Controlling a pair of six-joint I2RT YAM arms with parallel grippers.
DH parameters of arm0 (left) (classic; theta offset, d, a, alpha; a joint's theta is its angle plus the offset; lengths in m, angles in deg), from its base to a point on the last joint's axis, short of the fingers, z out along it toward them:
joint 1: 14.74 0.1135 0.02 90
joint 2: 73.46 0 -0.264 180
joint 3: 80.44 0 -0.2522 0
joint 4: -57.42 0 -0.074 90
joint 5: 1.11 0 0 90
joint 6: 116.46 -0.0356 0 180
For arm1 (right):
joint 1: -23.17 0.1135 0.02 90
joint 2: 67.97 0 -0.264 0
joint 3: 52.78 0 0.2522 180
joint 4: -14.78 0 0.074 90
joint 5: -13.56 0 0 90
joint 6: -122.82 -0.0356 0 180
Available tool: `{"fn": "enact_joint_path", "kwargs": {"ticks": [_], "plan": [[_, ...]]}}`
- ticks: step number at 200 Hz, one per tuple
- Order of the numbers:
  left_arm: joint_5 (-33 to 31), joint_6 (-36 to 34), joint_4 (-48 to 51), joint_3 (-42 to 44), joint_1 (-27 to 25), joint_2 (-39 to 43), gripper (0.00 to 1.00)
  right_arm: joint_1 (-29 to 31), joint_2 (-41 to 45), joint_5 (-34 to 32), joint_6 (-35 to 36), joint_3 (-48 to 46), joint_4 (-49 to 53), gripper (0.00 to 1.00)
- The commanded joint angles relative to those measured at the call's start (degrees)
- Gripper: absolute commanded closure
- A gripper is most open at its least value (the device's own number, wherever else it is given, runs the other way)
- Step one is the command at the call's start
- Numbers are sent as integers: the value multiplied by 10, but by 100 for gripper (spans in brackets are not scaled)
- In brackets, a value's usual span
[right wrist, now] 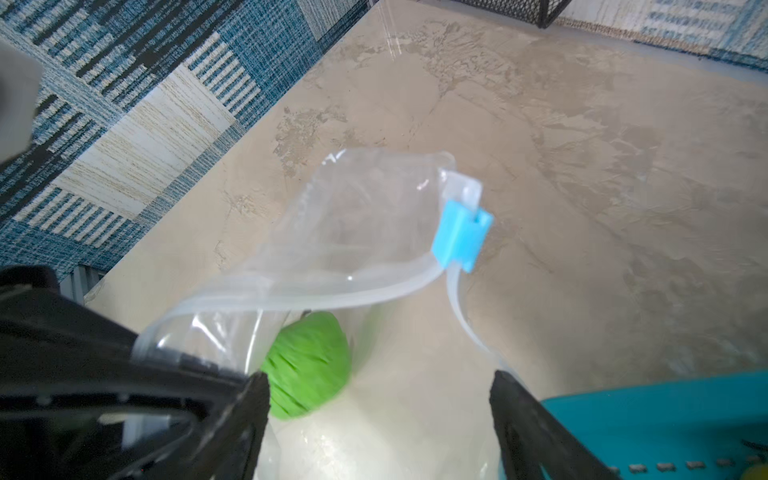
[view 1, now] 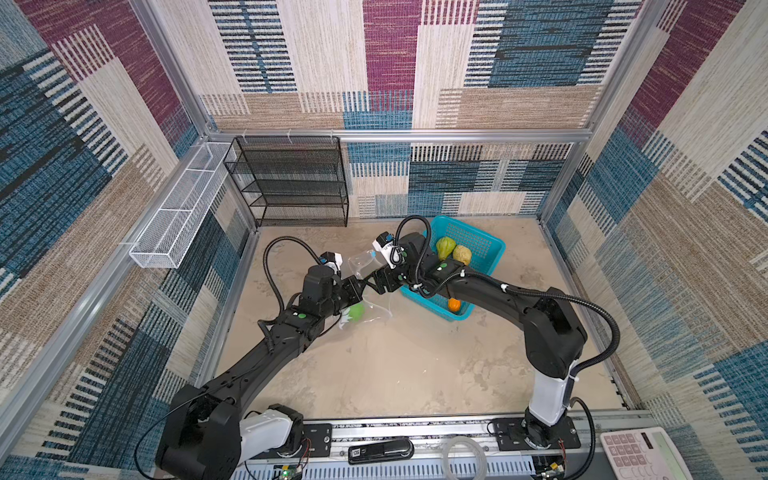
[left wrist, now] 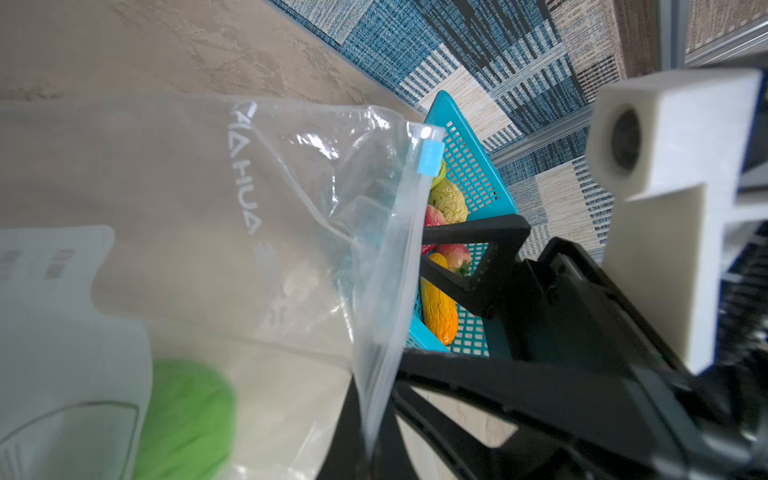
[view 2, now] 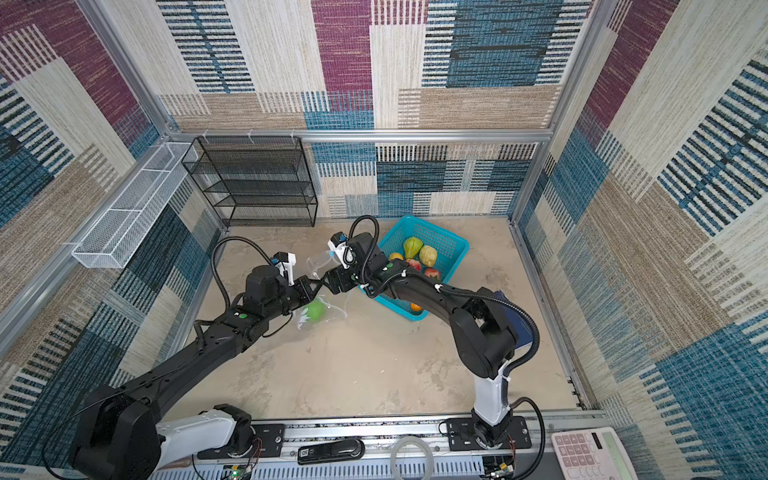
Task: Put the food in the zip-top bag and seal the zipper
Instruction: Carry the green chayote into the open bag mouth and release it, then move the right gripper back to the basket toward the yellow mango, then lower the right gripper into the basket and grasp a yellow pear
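Note:
The clear zip-top bag (view 1: 371, 286) hangs at mid-table with its mouth spread. My left gripper (left wrist: 370, 449) is shut on the bag's zipper (left wrist: 399, 249) strip and holds it up. The light-blue slider (right wrist: 461, 235) sits at the rim's far end. One green food piece (right wrist: 309, 368) lies inside the bag, also seen in a top view (view 2: 316, 311). My right gripper (right wrist: 379, 374) stands open just over the bag's mouth, nothing between its fingers. More food, green (view 1: 445, 247), pale yellow (view 1: 462, 254), red (view 2: 432, 273) and orange (view 1: 454, 304), lies in the turquoise basket (view 1: 473, 230).
The basket stands right behind my right arm. A black wire shelf (view 1: 291, 183) is against the back wall and a white mesh rack (view 1: 178, 216) on the left wall. A calculator (view 1: 640, 453) and a black device (view 1: 380, 451) lie at the front rail.

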Motion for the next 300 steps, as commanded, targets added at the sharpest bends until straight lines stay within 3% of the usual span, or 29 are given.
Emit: {"fn": "enact_joint_path", "kwargs": {"ticks": [1,54,94,177,300], "plan": [[-14,2,4,-1,2,12,100,1,19,7,2,-2,-12,14],[-34,0,12,10,2,32,100,-5,46,-106,26,6,29,16],[-39,4,8,21,2,35,100,-46,70,-156,14,-9,52,16],[-29,-1,8,18,2,26,100,-135,24,-161,28,-27,95,16],[-11,0,1,19,2,9,100,-167,-100,-171,67,34,93,16]]}}
